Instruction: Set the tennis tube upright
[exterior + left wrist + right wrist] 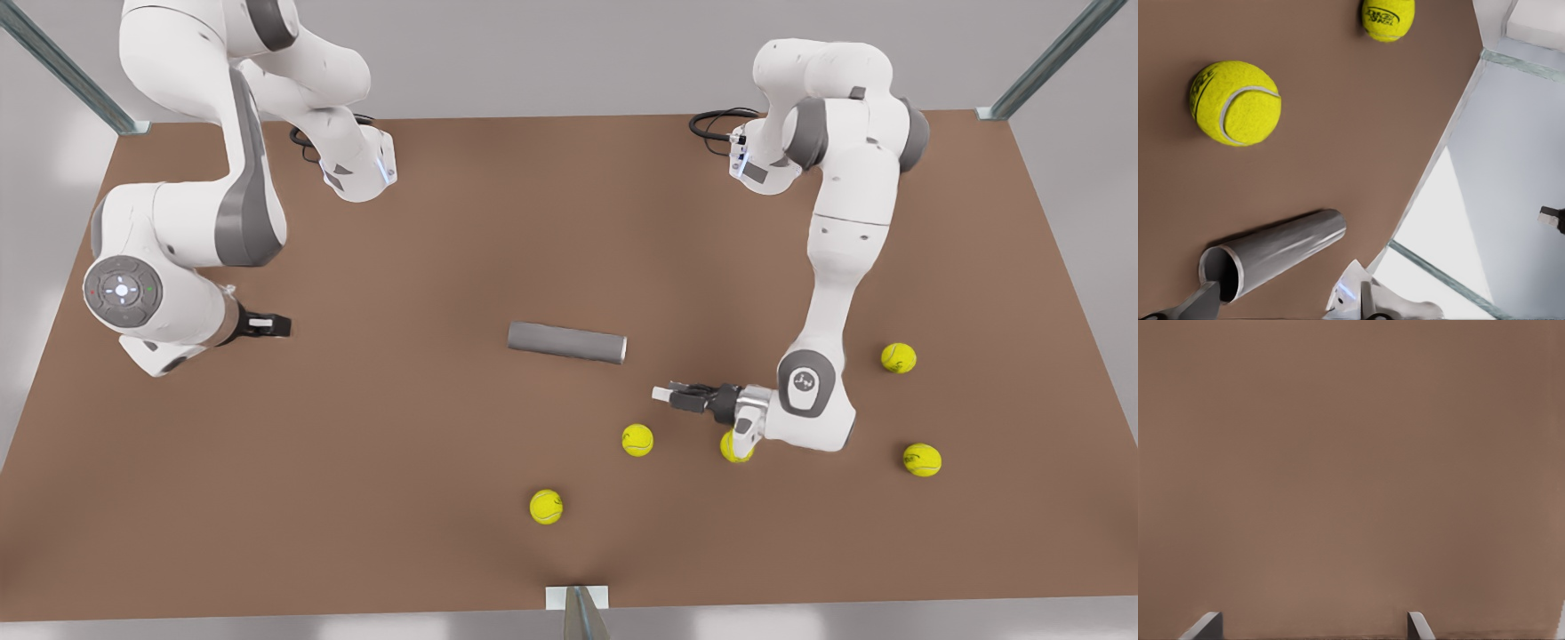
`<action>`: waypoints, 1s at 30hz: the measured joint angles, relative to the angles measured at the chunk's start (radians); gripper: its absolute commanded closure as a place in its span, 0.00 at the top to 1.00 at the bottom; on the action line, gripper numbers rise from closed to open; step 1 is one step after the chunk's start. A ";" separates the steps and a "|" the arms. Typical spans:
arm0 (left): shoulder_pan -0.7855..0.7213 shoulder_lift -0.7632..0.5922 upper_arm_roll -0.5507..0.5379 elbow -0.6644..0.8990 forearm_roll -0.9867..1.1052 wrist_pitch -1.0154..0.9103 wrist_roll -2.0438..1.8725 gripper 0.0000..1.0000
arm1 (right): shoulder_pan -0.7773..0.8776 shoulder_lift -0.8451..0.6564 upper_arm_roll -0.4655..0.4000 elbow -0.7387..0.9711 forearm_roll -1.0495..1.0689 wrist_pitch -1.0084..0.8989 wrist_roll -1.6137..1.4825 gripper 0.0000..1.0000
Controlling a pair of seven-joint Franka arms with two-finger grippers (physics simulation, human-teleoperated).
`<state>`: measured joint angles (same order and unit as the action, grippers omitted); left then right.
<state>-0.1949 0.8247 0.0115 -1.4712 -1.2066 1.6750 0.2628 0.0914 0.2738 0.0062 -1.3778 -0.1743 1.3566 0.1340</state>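
Note:
The tennis tube [567, 342] lies flat on its side in the middle of the brown table [400, 498], its lighter rim toward the front view's right. My left gripper [665, 394] hovers low just off that rim end, toward the front view's right and a little nearer the front edge, pointing at the tube. In the left wrist view the tube [1281, 247] shows its open mouth close to one fingertip [1201, 303]; the left gripper [1281, 305] is open and holds nothing. My right gripper [271, 326] waits open at the front view's left, over bare table [1338, 467].
Several yellow tennis balls lie loose on the table: one [637, 440] near the left gripper, one [734, 447] partly under that wrist, one [546, 507] nearer the front edge, two [899, 357] [922, 460] at the right. Metal frame posts [582, 613] stand at the table's edges.

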 measured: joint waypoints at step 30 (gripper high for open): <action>-0.097 -0.066 -0.110 -0.351 -0.251 0.276 0.351 1.00 | -0.033 -0.005 0.012 0.023 0.032 -0.002 0.001 1.00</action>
<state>-0.2914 0.7589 -0.0981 -1.8224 -1.4578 1.9512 0.6133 0.0583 0.2685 0.0184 -1.3545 -0.1427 1.3546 0.1349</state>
